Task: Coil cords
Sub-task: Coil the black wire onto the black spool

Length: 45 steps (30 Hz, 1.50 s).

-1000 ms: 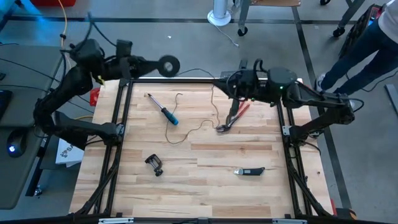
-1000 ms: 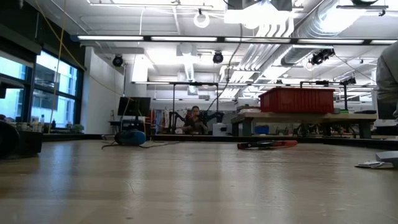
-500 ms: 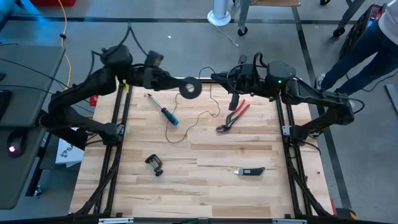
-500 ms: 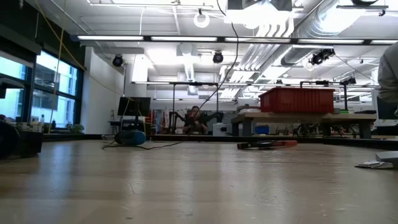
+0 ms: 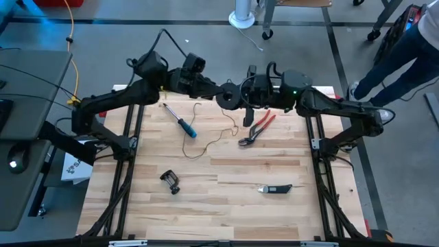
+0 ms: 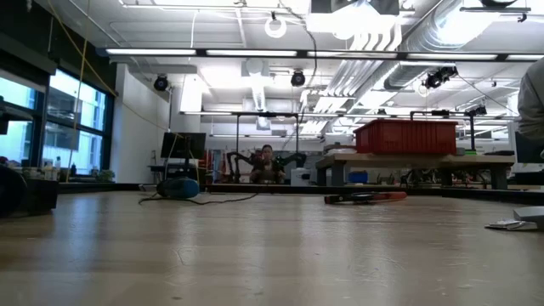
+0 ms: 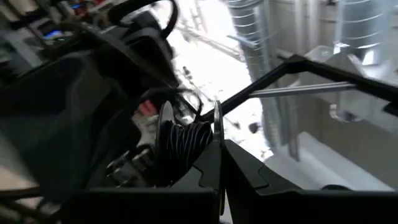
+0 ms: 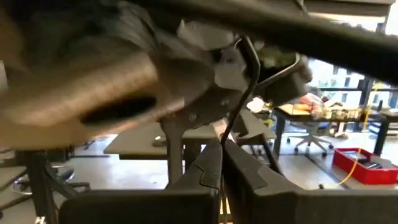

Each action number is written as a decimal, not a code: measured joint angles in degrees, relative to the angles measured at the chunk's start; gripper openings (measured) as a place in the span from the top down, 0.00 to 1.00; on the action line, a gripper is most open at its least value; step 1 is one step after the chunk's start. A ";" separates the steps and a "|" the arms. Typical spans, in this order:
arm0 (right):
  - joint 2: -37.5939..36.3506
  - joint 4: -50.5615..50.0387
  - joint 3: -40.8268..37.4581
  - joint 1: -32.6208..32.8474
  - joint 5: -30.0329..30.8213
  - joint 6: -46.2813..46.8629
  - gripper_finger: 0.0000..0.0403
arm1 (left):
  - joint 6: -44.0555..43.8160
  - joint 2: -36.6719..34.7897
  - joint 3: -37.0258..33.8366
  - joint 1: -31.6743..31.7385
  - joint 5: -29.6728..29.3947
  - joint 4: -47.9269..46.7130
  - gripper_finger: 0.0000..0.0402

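From above, the left arm reaches in over the far edge of the wooden table (image 5: 274, 219), and the left gripper (image 5: 218, 92) holds the small round black reel (image 5: 228, 96) up above the boards; in the left wrist view its fingers (image 7: 205, 174) are pressed together on the reel (image 7: 186, 140), with dark cord wound between the two discs. Below and a little nearer lies a screwdriver (image 5: 180, 121) with a blue handle, and the thin dark cord (image 5: 209, 140) wanders loosely across the boards from beside it toward the far edge, its free end lying on the boards by the screwdriver. Toward the near side of the table sits a small black clamp (image 5: 170, 181). Just right of the reel hangs the right gripper (image 5: 245, 96), almost touching it; in the right wrist view its fingers (image 8: 208, 165) are closed tight with a thin dark cord (image 8: 239, 102) running up from between them. Red pliers (image 5: 257, 128) lie on the boards just beneath that gripper, and a black folding knife (image 5: 276, 189) rests farther toward the near edge. At the far right, off the table, a person's leg (image 5: 401, 55) in blue shows.
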 joint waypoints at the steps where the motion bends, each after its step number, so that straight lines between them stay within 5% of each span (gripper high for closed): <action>1: 0.55 1.33 0.00 0.00 -0.60 0.69 1.00 | -1.06 0.71 0.00 0.00 0.05 2.09 1.00; 9: 2.68 9.39 0.02 -0.02 -3.65 4.89 1.00 | -3.47 5.14 -0.02 0.82 -1.69 16.23 1.00; 23: 2.46 7.15 0.11 -0.03 -6.28 9.62 1.00 | 16.10 -0.62 -0.20 12.05 -2.19 15.00 1.00; 37: 2.51 -0.08 0.07 -0.46 -6.67 12.28 1.00 | 41.23 -8.54 -0.13 16.31 3.76 -11.14 0.99; 41: 2.58 -6.24 -0.11 -1.27 -6.50 10.59 0.90 | 43.37 -9.91 0.07 15.24 1.16 -14.92 1.00; 45: 3.06 -10.77 -0.13 -1.49 -4.37 7.11 0.69 | 42.97 -10.35 0.20 13.29 -0.90 -12.24 1.00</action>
